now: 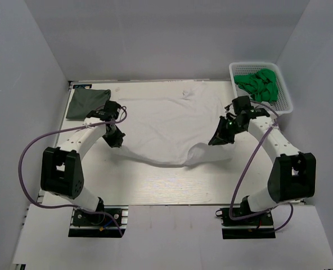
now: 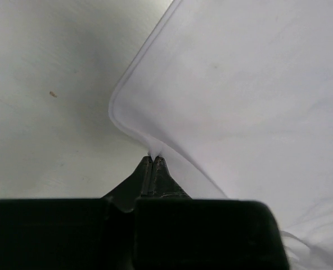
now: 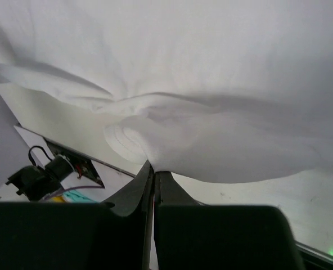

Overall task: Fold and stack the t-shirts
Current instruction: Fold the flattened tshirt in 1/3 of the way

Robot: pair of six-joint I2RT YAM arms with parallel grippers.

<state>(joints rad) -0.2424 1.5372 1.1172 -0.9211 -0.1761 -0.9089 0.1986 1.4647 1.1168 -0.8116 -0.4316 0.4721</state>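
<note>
**Top view.** The white t-shirt (image 1: 166,115) lies spread across the middle of the table (image 1: 155,188), with its near hem raised at two points. The left gripper (image 1: 116,140) pinches the hem's left end and the right gripper (image 1: 216,139) pinches its right end, and the hem sags between them. Beyond and outboard of the left gripper, the dark grey-green t-shirt (image 1: 86,103) lies folded at the table's far-left corner. Beyond the right gripper, a basket (image 1: 284,93) of green items (image 1: 259,84) stands at the far-right edge. Bare table runs behind both tools, toward the arm bases.

**Left wrist view.** The left gripper (image 2: 154,158) is fully closed on the rolled hem edge of the white t-shirt (image 2: 245,95). The cloth spreads ahead and to the right, and open table (image 2: 48,112) lies to the left.

**Right wrist view.** The right gripper (image 3: 154,169) is fully closed on a gathered fold of the white t-shirt (image 3: 211,73). The cloth fills the view ahead (wrinkles radiate from the pinch). A strip of bare table (image 3: 54,121) and its edge show to the left.
</note>
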